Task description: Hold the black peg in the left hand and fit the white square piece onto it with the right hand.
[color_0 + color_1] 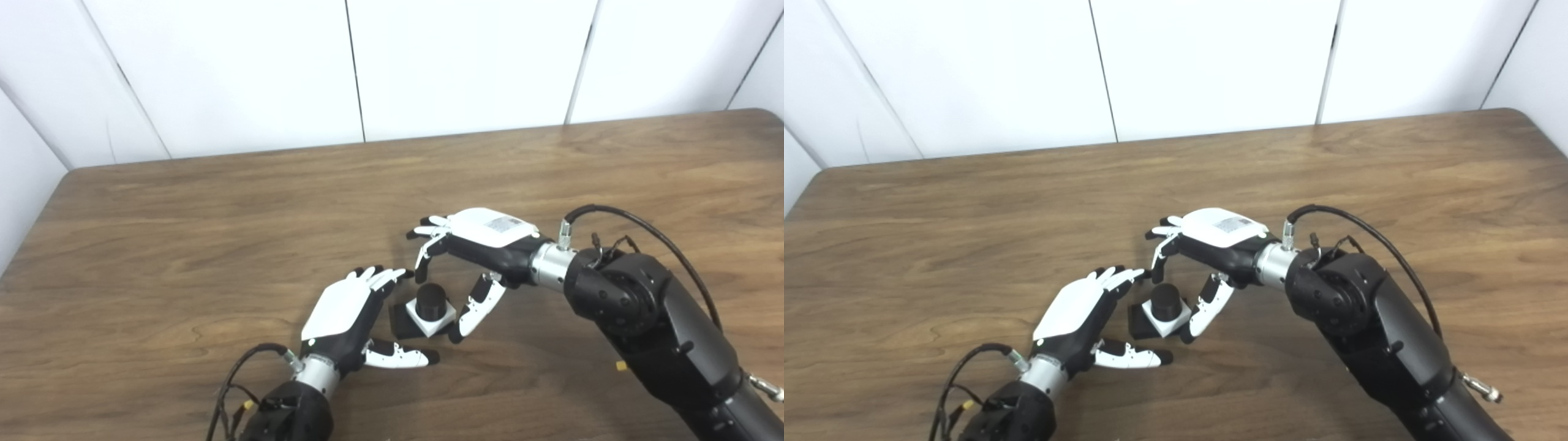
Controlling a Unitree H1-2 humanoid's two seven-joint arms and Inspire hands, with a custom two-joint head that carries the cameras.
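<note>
A black peg (pixel 431 300) with a round top stands on the wooden table (pixel 184 245), and the white square piece (pixel 436 321) sits around it above its black base (pixel 401 321). My left hand (pixel 346 312) lies just left of the assembly, fingers spread and open, thumb (pixel 398 355) stretched out in front of it. My right hand (pixel 478 245) hovers at its right and rear, open, fingers (pixel 425 245) curled over the far side and thumb (pixel 474 312) down beside the white piece. Neither hand grips anything.
Beyond the table's far edge runs a white panelled wall (pixel 367 61). My right forearm (pixel 649 318) crosses the table's near right part, with a black cable looping above it. The left wrist (pixel 288 404) enters at the bottom.
</note>
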